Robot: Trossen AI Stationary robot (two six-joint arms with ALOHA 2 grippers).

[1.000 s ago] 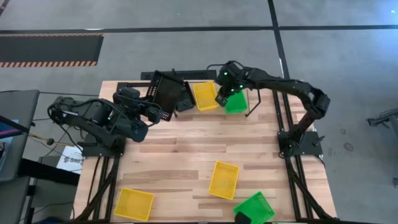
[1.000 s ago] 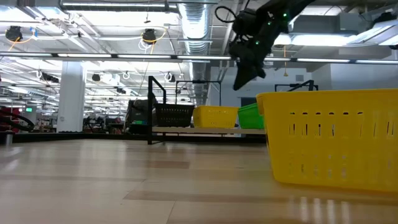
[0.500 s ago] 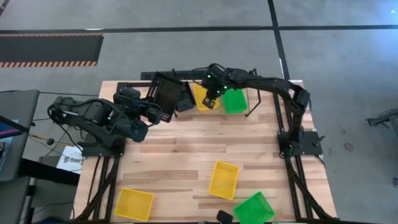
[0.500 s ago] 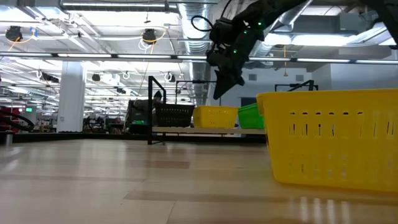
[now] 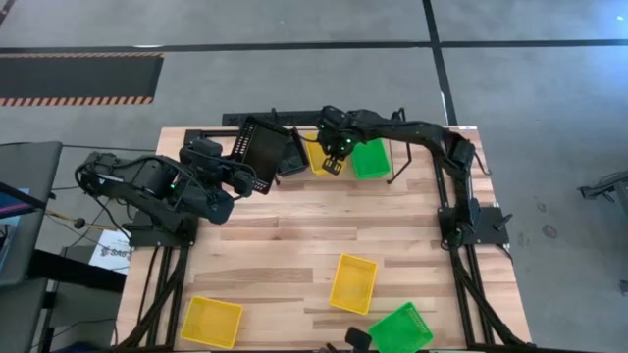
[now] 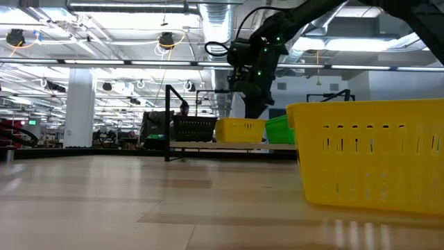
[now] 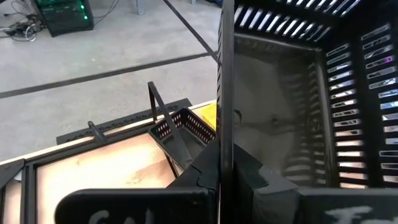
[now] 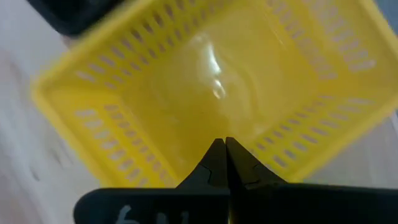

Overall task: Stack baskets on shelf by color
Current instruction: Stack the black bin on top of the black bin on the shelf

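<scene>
- Left gripper (image 5: 257,178), just beside the shelf (image 5: 257,119) at its left end, clamped on the rim of a black basket (image 5: 263,147) and holding it tilted, open side up toward the overhead camera.
- Same black basket (image 7: 298,106) filling the left wrist view, wall pinched between the closed fingers (image 7: 219,180).
- Second black basket (image 5: 291,157) sitting on the shelf, just beside the held one.
- Right gripper (image 5: 334,163) above the shelf's middle, over a yellow basket (image 5: 316,155) that sits there; fingertips pressed together, nothing between them.
- In the right wrist view, closed right gripper (image 8: 225,144) pointing down into the yellow basket (image 8: 211,81)'s open interior.
- Green basket (image 5: 370,158) on the shelf, just beside the yellow one toward the right end.
- Well apart from the shelf, toward the table (image 5: 294,235)'s near edge: one yellow basket (image 5: 353,282) at centre, another yellow basket (image 5: 212,322) at the left corner, one green basket (image 5: 402,328) at the edge.
- Level with the tabletop, shelf (image 6: 168,118) in the distance, right arm's gripper (image 6: 254,104) just above the yellow basket (image 6: 240,130).
</scene>
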